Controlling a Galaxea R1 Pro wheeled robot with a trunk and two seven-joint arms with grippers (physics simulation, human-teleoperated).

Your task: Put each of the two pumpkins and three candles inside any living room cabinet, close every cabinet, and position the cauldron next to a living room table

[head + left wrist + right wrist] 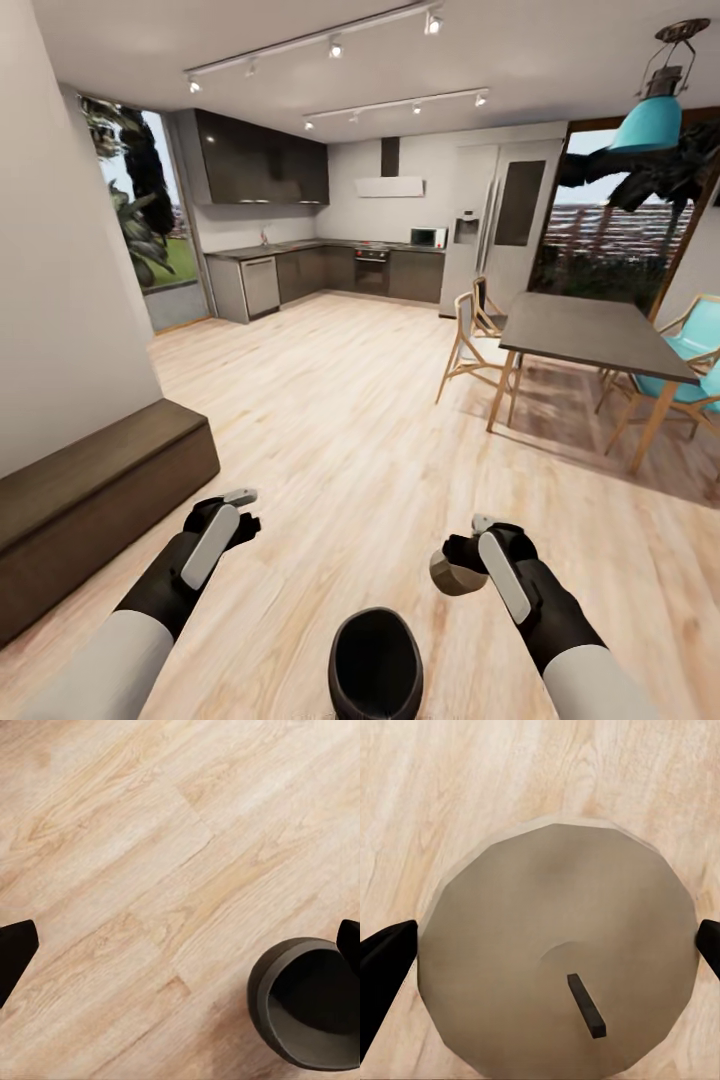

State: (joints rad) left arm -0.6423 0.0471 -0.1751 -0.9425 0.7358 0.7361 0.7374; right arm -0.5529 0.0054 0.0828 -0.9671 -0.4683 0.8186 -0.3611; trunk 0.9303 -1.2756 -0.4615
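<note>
Fingers of the right gripper (470, 548) clamp a candle (456, 574) above the wooden floor (340, 420), the left gripper (243, 510) spread and empty — cauldron (375, 665) between the arms, cabinet (90, 500) along the left wall, dining table (590, 335) and kitchen beyond. Left wrist view: black fingertips (15, 952) wide apart over floorboards, cauldron (307, 1005) beside one, showing nothing inside. Right wrist view: fingertips (386, 967) flank the candle (555, 952) — dark wick up.
</note>
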